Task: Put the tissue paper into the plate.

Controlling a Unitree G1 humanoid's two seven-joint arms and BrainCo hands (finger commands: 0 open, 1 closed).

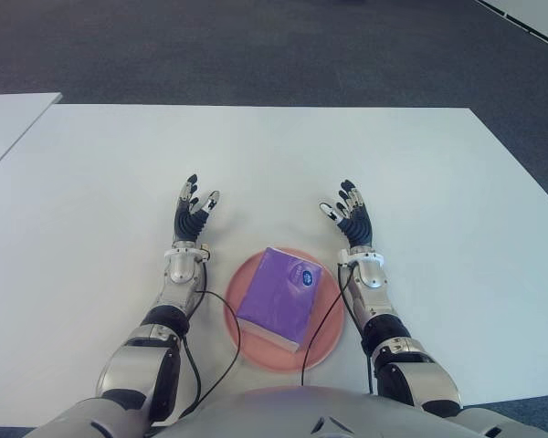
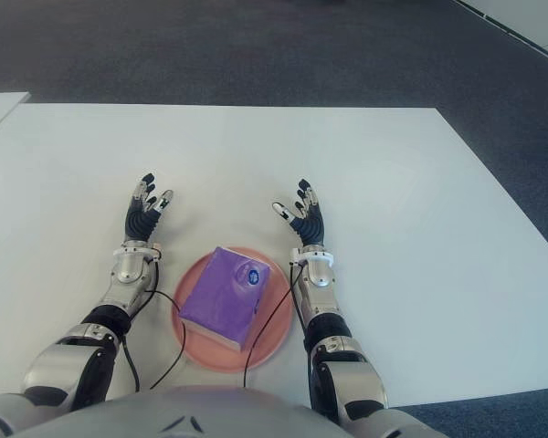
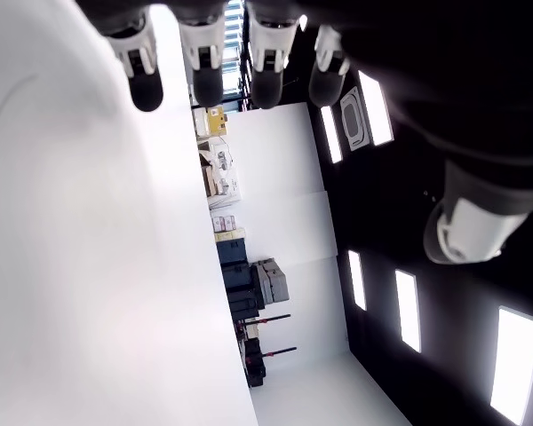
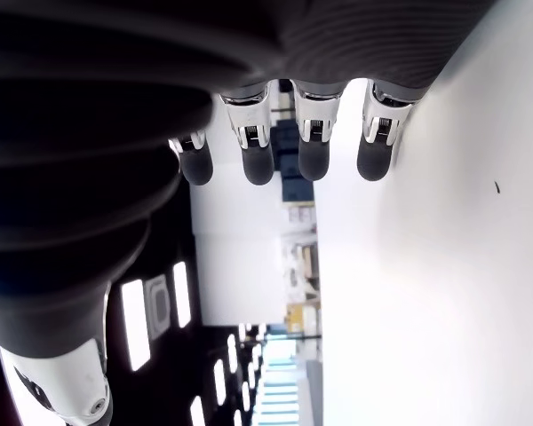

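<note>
On the white table (image 1: 420, 173), a purple tissue pack (image 1: 279, 296) — label unreadable — lies in the pink plate (image 1: 326, 339), left robot hand (image 1: 194, 212) and right robot hand (image 1: 349, 213) empty, fingers spread.

A broad, flat white rectangular table (image 1: 283, 155) fills most of the head views, its far edge meeting a dark grey carpeted floor (image 1: 256, 46). A second white tabletop (image 1: 9, 119) shows at the left edge, set apart by a narrow gap. At the far right corner a pale strip (image 1: 530, 18), perhaps a wall base, cuts across the carpet. The wrist views show white walls (image 3: 284, 160), long rectangular ceiling lights (image 3: 409, 311) glowing on a dark ceiling, and stacked dark boxes or cabinets (image 3: 249, 284) against the wall, too small to identify.
</note>
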